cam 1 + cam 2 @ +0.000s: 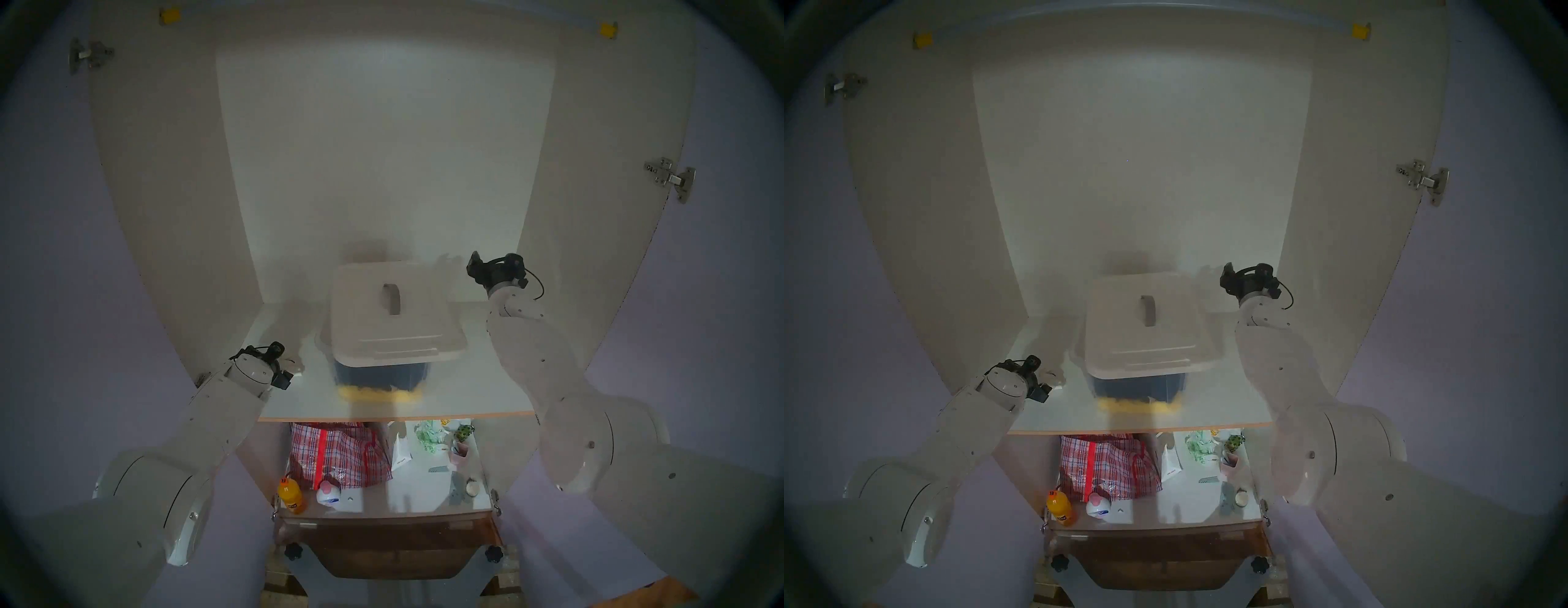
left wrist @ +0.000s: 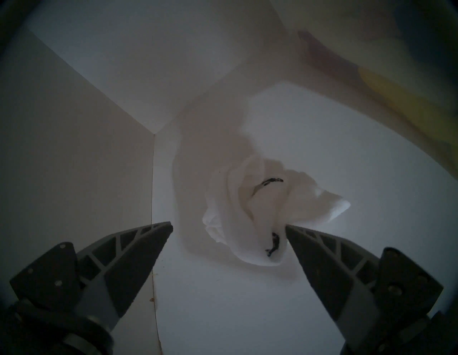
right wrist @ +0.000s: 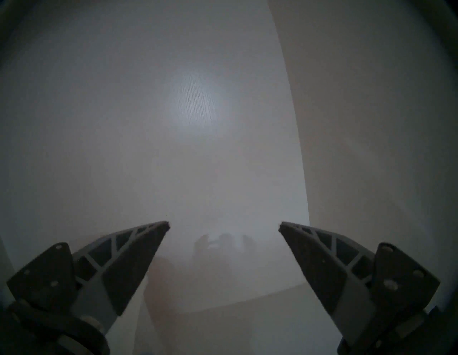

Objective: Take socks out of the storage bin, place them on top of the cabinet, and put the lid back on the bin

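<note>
The socks [image 2: 260, 210], a white bundle with black markings, lie on the cabinet's white shelf [image 1: 479, 382], left of the storage bin [image 1: 382, 378]. My left gripper [image 2: 228, 225] is open just above them, and its right fingertip [image 2: 297, 235] is at the bundle's edge. The socks also show in the head view [image 1: 295, 366]. The white lid [image 1: 394, 314] with its grey handle [image 1: 392, 299] sits on the clear bin, over dark blue and yellow cloth. My right gripper [image 1: 473, 265] is open and empty, raised right of the lid and facing the back panel [image 3: 198, 106].
The cabinet's side walls [image 1: 169, 212] close in left and right, with a metal hinge [image 1: 670, 176] on the open lilac door. Below the tan shelf edge [image 1: 382, 417] stand a plaid bag [image 1: 339, 454], an orange bottle [image 1: 290, 494], a pink cup [image 1: 460, 452] and small items.
</note>
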You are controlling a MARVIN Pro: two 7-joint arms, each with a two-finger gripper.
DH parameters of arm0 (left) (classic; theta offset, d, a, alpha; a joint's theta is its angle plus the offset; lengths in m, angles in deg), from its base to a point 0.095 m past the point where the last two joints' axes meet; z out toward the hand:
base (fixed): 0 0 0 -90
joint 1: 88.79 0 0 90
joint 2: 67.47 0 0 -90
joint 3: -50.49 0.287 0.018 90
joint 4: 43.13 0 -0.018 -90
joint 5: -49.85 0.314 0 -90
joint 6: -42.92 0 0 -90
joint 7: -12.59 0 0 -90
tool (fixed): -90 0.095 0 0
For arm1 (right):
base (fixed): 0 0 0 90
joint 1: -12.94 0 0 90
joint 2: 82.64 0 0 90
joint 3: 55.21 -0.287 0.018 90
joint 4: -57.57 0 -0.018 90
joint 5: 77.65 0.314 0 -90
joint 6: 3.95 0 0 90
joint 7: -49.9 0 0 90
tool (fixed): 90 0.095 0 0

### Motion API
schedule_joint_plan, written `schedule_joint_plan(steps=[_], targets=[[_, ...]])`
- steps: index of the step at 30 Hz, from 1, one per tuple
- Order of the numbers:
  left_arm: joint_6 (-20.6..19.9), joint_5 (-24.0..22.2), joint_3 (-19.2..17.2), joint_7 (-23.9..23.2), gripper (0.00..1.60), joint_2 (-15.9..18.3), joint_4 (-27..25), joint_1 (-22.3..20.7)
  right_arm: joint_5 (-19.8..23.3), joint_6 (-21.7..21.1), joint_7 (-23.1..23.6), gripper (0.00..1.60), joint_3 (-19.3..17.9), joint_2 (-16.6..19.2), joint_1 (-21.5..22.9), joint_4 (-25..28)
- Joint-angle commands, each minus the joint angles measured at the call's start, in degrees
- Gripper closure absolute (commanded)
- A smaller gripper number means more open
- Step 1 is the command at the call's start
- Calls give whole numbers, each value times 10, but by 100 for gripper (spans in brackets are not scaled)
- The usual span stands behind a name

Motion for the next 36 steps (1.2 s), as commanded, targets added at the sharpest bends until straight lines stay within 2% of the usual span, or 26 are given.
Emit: schedule_joint_plan(steps=[1, 3, 6, 7, 8, 10, 12, 13, 15, 16, 18, 20, 23, 28, 34, 36], targets=[[4, 1, 0, 1, 0, -1, -13, -17, -2, 12, 11, 0, 1, 7, -50, 92], [4, 1, 0, 1, 0, -1, -13, -17, -5, 13, 14, 0, 3, 8, -54, 87], [4, 1, 0, 1, 0, -1, -14, -17, 3, -33, 29, 0, 3, 1, -116, 172], [4, 1, 0, 1, 0, -1, -14, -17, 10, -54, 34, 0, 0, 0, -123, 183], [4, 1, 0, 1, 0, -1, -14, -17, 10, -54, 34, 0, 0, 0, -123, 183], [5, 1, 0, 1, 0, -1, -14, -17, 16, -87, 40, 0, -2, -1, -147, 223], [5, 1, 0, 0, 0, 0, -15, -17, 19, -131, 41, 0, -4, 2, -163, 256], [5, 1, 0, 0, 0, 0, -16, -16, 23, -194, 49, 0, -5, 5, -174, 285], [5, 1, 0, 0, 0, 0, -16, -16, 25, -203, 48, 0, -7, 7, -181, 299], [4, 1, 0, -1, 0, 0, -18, -15, 29, -254, 53, 0, -9, 9, -191, 328], [4, 1, 0, -1, 0, 1, -20, -14, 28, -272, 59, 0, -8, 14, -206, 362], [4, 1, 0, -1, 0, 1, -21, -14, 26, -260, 59, 0, -9, 14, -213, 369], [3, 1, 0, -2, 0, 1, -21, -14, 26, -276, 59, 0, -10, 14, -217, 381], [3, 1, 0, -1, 0, 1, -21, -14, 26, -277, 59, 0, -11, 13, -217, 381], [-24, 29, 18, 28, 0, 9, -33, -26, 25, -278, 60, 0, -11, 13, -217, 380], [-20, 31, 19, 40, 0, 9, -39, -31, 25, -278, 60, 0, -11, 13, -217, 380]])
